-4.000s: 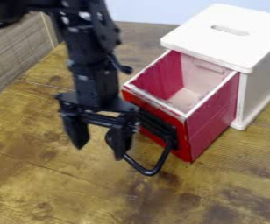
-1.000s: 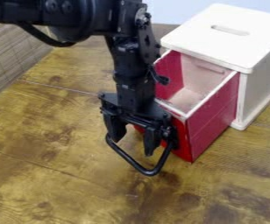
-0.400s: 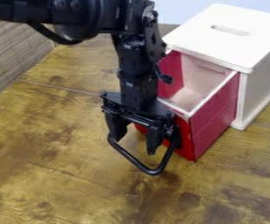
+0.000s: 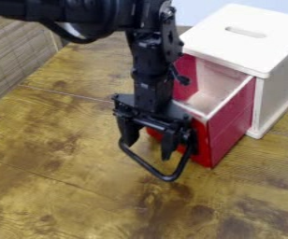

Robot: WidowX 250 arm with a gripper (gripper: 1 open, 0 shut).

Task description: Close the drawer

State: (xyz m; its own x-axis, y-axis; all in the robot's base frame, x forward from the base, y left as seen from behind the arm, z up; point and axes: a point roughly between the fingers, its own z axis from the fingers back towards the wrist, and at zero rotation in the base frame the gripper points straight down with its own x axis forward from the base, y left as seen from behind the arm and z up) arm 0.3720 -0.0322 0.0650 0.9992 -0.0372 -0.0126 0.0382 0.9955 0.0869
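Worn wooden tabletop (image 4: 47, 187), red drawer (image 4: 215, 107) pulled out of white cabinet (image 4: 252, 42), pale inside, black wire loop handle (image 4: 159, 163), my gripper (image 4: 154, 138) spread wide, grasping nothing

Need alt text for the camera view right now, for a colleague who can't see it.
A red drawer stands pulled out of a white cabinet, its pale inside showing. The black arm's end effector, pointing down with its jaws open, is at the drawer's front, over the black wire loop handle above a wooden table.
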